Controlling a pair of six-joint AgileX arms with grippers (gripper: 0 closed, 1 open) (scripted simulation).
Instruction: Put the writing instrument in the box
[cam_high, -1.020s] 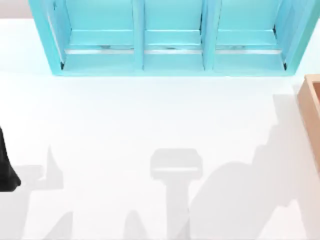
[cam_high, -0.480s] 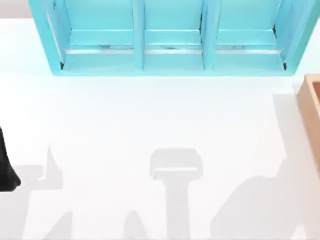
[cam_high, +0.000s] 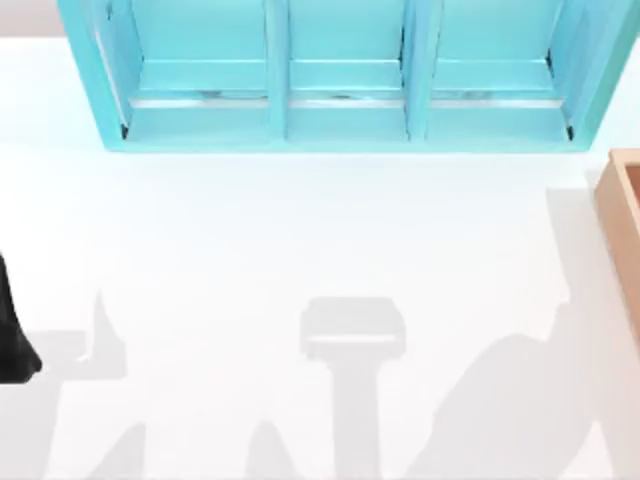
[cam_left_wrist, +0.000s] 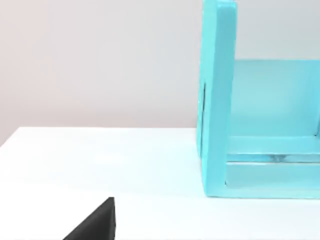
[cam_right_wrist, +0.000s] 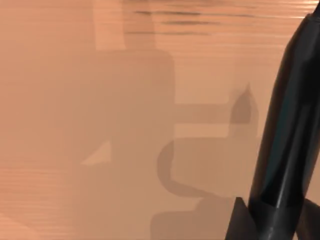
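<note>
We are seeing the pen in the right wrist view, hanging tilted over the tan floor of the box, its lower end running into dark gripper parts at the frame's edge; we judge the right gripper is clamping it, though the fingertips are cropped. From above, the box is sitting at the table's right edge. The left arm is idling at the left edge; we cannot tell its fingers' state. Risk: releasing while tilted, the pen may be bouncing or resting against a wall.
</note>
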